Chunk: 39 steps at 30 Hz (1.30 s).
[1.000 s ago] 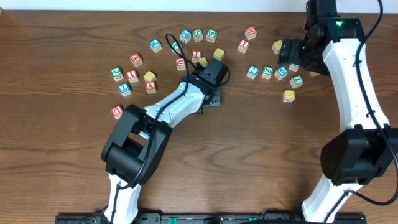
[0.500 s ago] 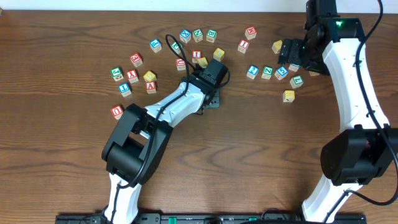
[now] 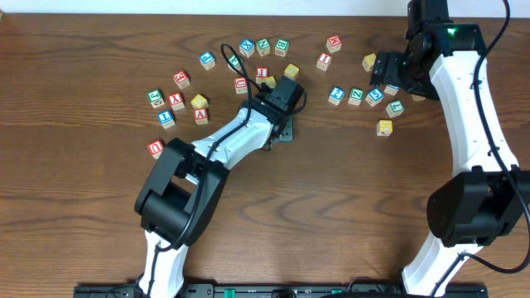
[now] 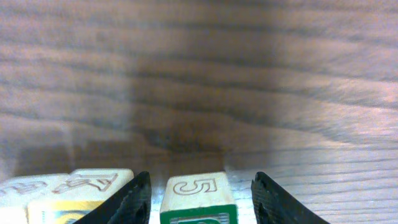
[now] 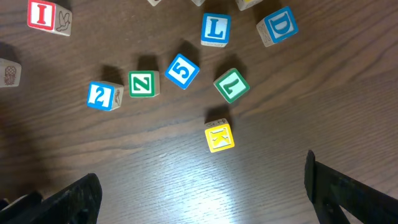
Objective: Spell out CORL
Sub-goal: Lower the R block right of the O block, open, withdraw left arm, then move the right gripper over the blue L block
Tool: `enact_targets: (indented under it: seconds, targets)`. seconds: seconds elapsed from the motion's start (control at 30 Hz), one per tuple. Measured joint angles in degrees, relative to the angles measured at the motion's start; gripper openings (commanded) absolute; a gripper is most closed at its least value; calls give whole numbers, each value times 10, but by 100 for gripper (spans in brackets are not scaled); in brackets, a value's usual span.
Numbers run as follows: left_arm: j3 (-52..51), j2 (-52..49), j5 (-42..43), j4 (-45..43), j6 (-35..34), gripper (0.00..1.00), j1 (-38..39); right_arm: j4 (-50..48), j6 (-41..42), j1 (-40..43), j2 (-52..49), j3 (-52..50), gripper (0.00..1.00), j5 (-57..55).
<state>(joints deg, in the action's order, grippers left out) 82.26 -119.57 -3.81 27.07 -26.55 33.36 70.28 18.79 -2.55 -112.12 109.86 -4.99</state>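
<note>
The left fingers (image 4: 201,180) are opening around a green-fronted block (image 4: 199,194) without touching it, so a neighbouring block (image 4: 93,182) is being put at risk of a knock from any off-centre closing. The right fingers (image 5: 202,180) are being held wide apart and empty over the table (image 5: 155,174), where the blue L block (image 5: 215,29) is lying flat near a D block (image 5: 277,26).

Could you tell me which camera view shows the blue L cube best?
The right wrist view: the blue L cube lies face up, unobstructed. Overhead, the right arm largely hides it; the left wrist view misses it.
</note>
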Motion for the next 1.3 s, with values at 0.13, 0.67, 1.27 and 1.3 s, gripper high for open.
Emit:
enact_targets:
  seconds: [0.13, 0.67, 1.27, 1.3]
  targets:
    - [2, 44, 0, 3, 13, 52, -7, -1, 0, 0, 0, 0, 98, 0]
    - [18, 261, -4, 183, 55, 52, -113, -16, 0, -4, 0, 0, 93, 20]
    - [18, 261, -9, 242, 56, 52, -220, -48, -28, 2, 0, 0, 93, 26]
    - [18, 261, -9, 242, 56, 52, -220, -49, -29, 11, 0, 0, 92, 21]
